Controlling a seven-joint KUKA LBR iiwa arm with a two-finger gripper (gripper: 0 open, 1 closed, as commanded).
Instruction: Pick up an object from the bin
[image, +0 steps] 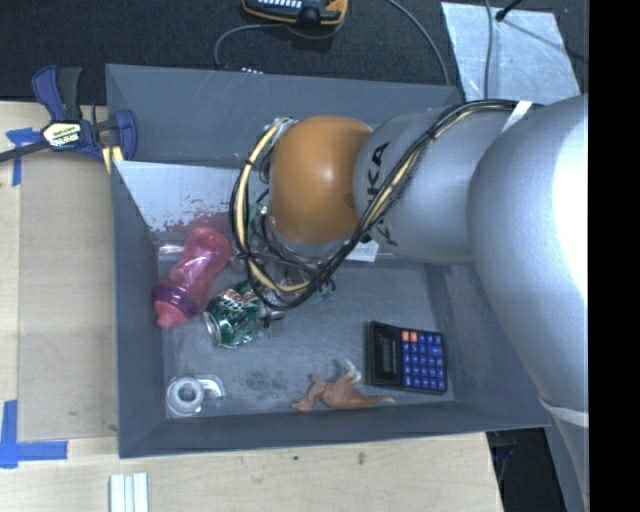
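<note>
Since the jaws sit hidden under the orange cover (315, 180) and cables (262, 268), can't tell if they're released or clenched, nor what they touch. Nearest thing is a crushed can (234, 317), prob. the target, w/ a pink bottle (190, 270) just beside it. Risk, imo: closing blind could catch both, or knock the can away. Tape roll (192, 394), toy lizard (340, 393) and calculator (406, 357) lie well apart in the bin (300, 432)
</note>
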